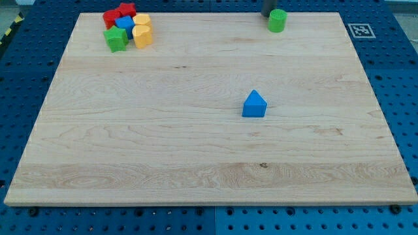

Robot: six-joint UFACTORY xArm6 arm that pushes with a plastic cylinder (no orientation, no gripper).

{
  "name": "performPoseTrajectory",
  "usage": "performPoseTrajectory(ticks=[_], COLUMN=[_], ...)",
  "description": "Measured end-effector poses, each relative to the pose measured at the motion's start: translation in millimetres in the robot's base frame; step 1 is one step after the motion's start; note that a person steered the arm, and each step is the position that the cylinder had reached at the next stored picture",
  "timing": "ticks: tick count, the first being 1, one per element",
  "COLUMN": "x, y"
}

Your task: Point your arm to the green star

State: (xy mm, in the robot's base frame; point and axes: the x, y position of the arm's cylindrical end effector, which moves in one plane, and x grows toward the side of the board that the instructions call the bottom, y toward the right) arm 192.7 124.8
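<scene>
Sitting at the far left corner of the pale wooden board (196,143), the green star block (115,39) touches a cluster of red, blue and yellow blocks (132,26). My tip (268,15) stands far right, beside a green cylinder (277,20). A blue triangular block (254,104) lies mid-board; blue pegboard (392,78) surrounds.

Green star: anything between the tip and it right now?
A yellow heart-shaped block stands between them. My tip is at the view's top, just left of the green cylinder. The green star sits at the lower-left edge of the top-left cluster, with the red blocks, blue block and yellow blocks above and right of it.
</scene>
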Motion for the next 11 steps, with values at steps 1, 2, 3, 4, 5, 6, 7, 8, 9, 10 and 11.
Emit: performPoseTrajectory(ticks=[1, 2, 3, 4, 5, 6, 7, 8, 9, 10, 11], x=[15, 44, 77, 107, 132, 159, 177, 170, 125, 96, 85], y=[3, 19, 41, 14, -65, -155, -248, -332, -377, -378, -377])
